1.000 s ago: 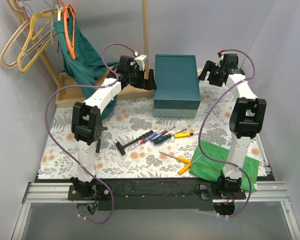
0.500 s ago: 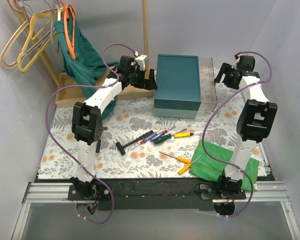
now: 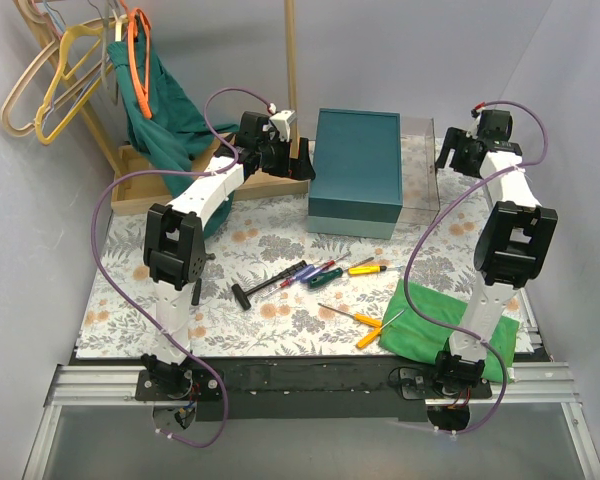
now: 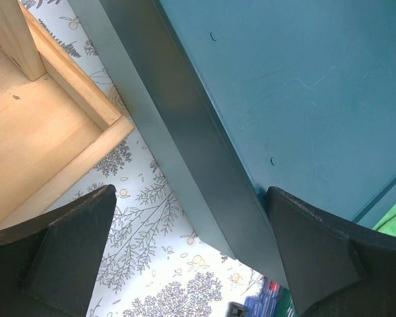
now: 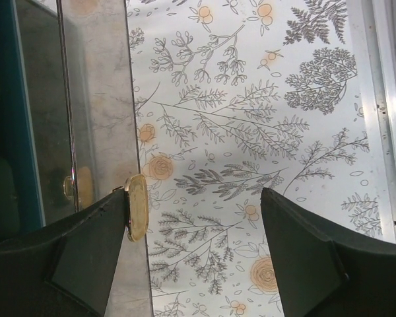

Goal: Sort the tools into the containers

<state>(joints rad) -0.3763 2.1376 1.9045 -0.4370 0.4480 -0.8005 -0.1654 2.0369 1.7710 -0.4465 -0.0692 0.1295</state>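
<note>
Two hands, both spread wide, nothing between the fingers of either.

- Left hand (image 4: 191, 228): you have it over the line where the teal box (image 3: 354, 165) meets the corner of the wooden tray (image 3: 130, 188).
- Right hand (image 5: 195, 231): at the far right of the desk (image 3: 120, 300), just beside the clear drawer (image 3: 418, 160), which is pulled partly out of the box's right side.
- Tools: black T-shaped tool (image 3: 242, 293), cluster of screwdrivers (image 3: 310, 272) and yellow-handled screwdriver (image 3: 368, 268) lie mid-desk, well apart from your hands.
- Two more screwdrivers (image 3: 366, 322) cross at the edge of the green cloth (image 3: 430, 325).
- Hangers (image 3: 50, 75) and a green garment (image 3: 160, 110) crowd the far left corner.
</note>
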